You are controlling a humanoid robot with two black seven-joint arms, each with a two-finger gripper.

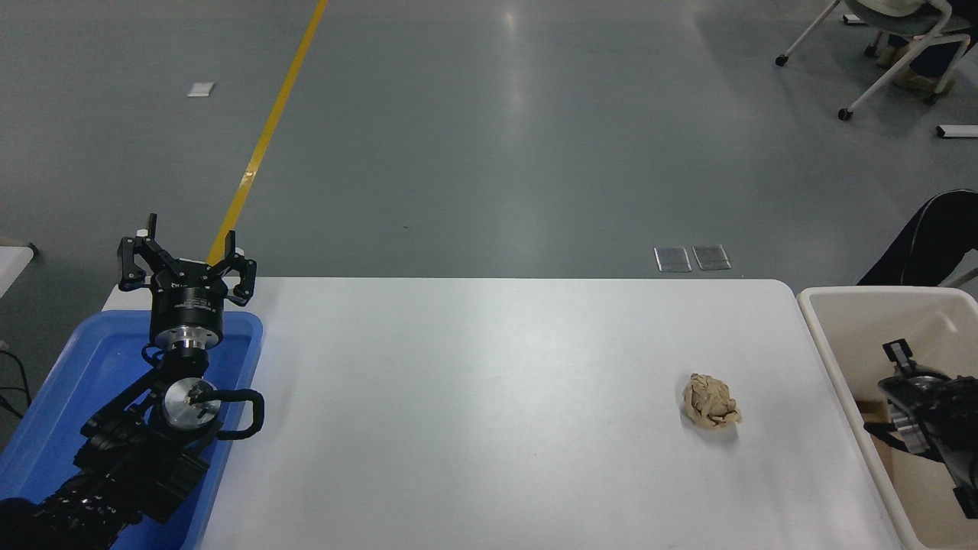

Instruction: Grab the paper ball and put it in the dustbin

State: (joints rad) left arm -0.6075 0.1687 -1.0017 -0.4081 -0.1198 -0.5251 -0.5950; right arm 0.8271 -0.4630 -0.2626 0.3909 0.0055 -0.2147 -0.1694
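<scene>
Paper ball [710, 401], a crumpled tan-brown wad, lies on the white table [489, 397] well to the left of the right gripper [901, 367], with bare tabletop all around it and nothing touching it. Between the wad and that gripper stands only the thick left rim of the cream dustbin [833, 344], a rectangular bin with rounded corners set against the table's right edge. The right gripper hangs inside or just over the bin's opening, near its middle; only part of it shows at the picture's edge, and whether its fingers are apart or together cannot be told. Something brown sits low in the bin just left of the gripper, too hidden to identify. Far across the table from the right gripper, at the opposite end, the left gripper [186, 256] is parked pointing level, away across the table, above a blue tray [72, 374] at the table's left corner, its black fingers spread wide apart and holding nothing. The left arm rises out of the lower left corner over that tray. Beyond the table is a grey floor with a yellow line [271, 126] running away above the left gripper, two small metal floor plates [692, 258] past the far edge, and a wheeled chair [879, 53] at the top right, above and behind the right gripper, with someone's legs partly seen beneath it.
</scene>
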